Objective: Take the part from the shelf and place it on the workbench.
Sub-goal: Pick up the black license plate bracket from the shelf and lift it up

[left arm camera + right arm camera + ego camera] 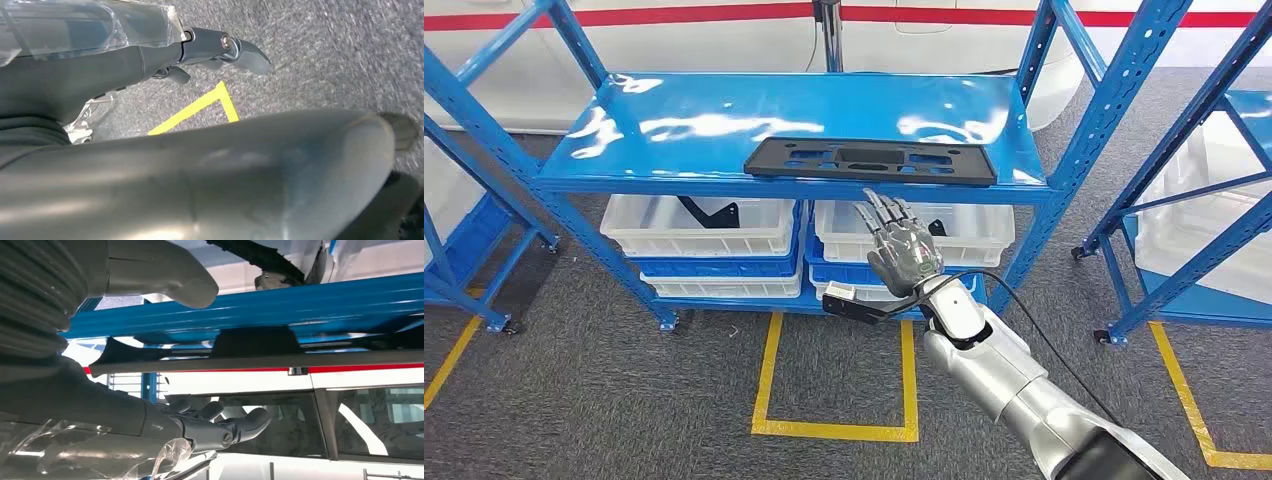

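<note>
A long flat black part (871,160) with several cut-outs lies along the front edge of the blue shelf (724,110). My right hand (902,245) is raised just below and in front of that edge, fingers spread and pointing up at the part, holding nothing and not touching it. In the right wrist view the part (250,347) shows edge-on beside the blue shelf rim (300,305), between the thumb (165,275) and the darker fingers (220,427). My left hand (190,170) hangs over grey floor, its fingers (240,50) loosely extended and empty.
Two white bins (699,225) (969,235) holding dark parts sit on the lower shelf level. Blue uprights (1094,130) frame the shelf, and a second blue rack (1204,200) stands at the right. A yellow tape box (769,390) marks the grey floor.
</note>
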Action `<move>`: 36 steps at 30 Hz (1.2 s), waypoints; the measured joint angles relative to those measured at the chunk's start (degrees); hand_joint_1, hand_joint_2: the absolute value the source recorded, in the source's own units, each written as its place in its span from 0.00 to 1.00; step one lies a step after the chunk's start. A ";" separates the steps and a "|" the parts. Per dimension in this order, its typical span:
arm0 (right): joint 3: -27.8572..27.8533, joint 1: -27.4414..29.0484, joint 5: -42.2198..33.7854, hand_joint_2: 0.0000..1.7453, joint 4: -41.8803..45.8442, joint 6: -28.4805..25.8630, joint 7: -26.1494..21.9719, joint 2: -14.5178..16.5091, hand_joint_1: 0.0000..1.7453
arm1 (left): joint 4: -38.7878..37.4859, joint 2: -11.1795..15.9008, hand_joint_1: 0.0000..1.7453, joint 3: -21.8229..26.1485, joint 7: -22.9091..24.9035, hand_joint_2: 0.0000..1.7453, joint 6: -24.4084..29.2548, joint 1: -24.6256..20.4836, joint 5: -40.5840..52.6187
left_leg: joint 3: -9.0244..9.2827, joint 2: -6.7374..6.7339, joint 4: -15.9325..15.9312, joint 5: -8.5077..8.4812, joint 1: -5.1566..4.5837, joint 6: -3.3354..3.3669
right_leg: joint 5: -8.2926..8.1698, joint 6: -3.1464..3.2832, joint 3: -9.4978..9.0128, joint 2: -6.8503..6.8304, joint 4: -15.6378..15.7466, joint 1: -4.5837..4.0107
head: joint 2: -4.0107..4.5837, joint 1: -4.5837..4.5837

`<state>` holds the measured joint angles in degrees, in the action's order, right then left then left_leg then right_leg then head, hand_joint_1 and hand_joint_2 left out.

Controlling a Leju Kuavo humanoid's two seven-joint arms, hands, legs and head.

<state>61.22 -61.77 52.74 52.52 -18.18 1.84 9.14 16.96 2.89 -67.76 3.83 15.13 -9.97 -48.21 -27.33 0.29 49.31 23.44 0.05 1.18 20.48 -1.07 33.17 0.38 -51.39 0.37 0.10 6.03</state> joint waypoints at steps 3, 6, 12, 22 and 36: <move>0.00 -0.15 -0.08 1.00 0.00 -0.03 -0.06 0.14 0.00 | 0.00 0.01 0.00 0.00 0.01 0.00 0.01 -0.05 0.26 | -2.52 -0.04 5.06 2.47 0.15 -0.60 | 0.22 0.66 -0.61 0.02 0.28 0.28 | 0.00 0.02; 0.00 -0.08 -0.12 1.00 0.00 -0.07 -0.21 0.25 0.00 | 0.00 -0.01 0.00 -0.02 0.04 0.00 0.00 0.02 0.74 | -7.59 -0.04 10.00 0.69 0.17 -0.58 | 1.87 1.21 -2.83 0.22 0.38 0.16 | -0.01 0.02; 0.00 -0.29 -0.14 1.00 0.01 -0.07 -0.25 0.30 0.00 | 0.00 -0.02 0.00 -0.02 0.07 0.00 -0.08 -0.11 0.87 | -3.71 -0.01 0.49 -3.57 -0.33 1.06 | 3.68 -0.36 -3.88 0.55 0.10 0.00 | -0.01 0.02; 0.00 0.27 -0.34 1.00 0.01 0.09 -0.22 -0.07 0.00 | 0.00 0.03 0.00 -0.02 0.07 0.00 -0.24 -0.07 1.01 | -0.53 0.13 0.26 -1.17 0.28 1.38 | 1.46 -1.42 2.57 -0.02 -6.41 0.45 | -0.01 -0.01; 0.04 0.13 -0.74 1.00 0.01 0.58 -0.28 0.22 0.00 | 0.00 0.08 0.00 -0.02 0.14 0.00 -0.50 -0.07 1.92 | -8.55 -0.02 12.62 1.75 0.38 -0.87 | 1.66 0.99 -2.97 0.20 0.73 0.51 | 0.00 0.00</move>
<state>61.27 -61.64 52.00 52.53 -17.61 1.55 9.36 16.96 2.96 -67.78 3.97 14.62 -10.03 -46.28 -35.88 0.27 61.93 25.20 0.43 0.32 22.13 -0.08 30.20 0.58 -50.66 0.87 0.10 6.04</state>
